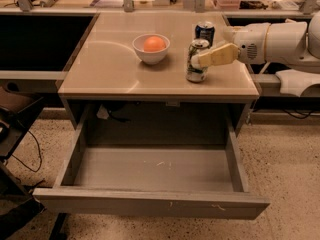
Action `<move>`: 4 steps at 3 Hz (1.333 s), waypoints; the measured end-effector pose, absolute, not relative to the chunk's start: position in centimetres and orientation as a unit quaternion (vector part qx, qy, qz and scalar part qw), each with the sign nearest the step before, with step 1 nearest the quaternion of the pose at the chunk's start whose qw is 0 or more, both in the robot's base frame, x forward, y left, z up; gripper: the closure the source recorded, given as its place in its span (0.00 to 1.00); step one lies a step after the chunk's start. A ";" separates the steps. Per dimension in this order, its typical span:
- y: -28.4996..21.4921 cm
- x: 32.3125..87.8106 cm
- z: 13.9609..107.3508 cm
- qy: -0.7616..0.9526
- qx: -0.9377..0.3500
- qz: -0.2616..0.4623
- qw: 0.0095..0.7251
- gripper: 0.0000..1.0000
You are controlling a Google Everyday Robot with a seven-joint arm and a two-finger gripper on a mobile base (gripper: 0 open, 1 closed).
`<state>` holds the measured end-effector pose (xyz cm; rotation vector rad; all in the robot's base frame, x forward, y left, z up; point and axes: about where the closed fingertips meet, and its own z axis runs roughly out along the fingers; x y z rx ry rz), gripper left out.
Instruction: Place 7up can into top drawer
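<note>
The 7up can [196, 75], whitish-silver with green markings, stands upright on the right part of the tan table top [110, 69]. My gripper [198, 60] comes in from the right on a white arm [280, 41] and its cream tip is in front of the can's upper right side. The top drawer [155, 170] is pulled wide open below the table, its grey floor bare and its front panel [150, 204] nearest the camera.
A dark blue can [204, 32] stands just behind the 7up can. A white bowl [151, 54] holding an orange [154, 44] sits left of the cans. Cables [27, 149] and dark equipment lie on the floor at left.
</note>
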<state>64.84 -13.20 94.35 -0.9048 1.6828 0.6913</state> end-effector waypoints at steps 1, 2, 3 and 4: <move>-13.1 64.8 94.4 0.703 -0.380 0.289 0.527 0.00; -12.6 65.5 91.7 0.719 -0.382 0.282 0.508 0.00; -11.6 67.2 88.9 0.739 -0.367 0.276 0.493 0.00; -11.6 67.2 88.9 0.739 -0.367 0.276 0.493 0.00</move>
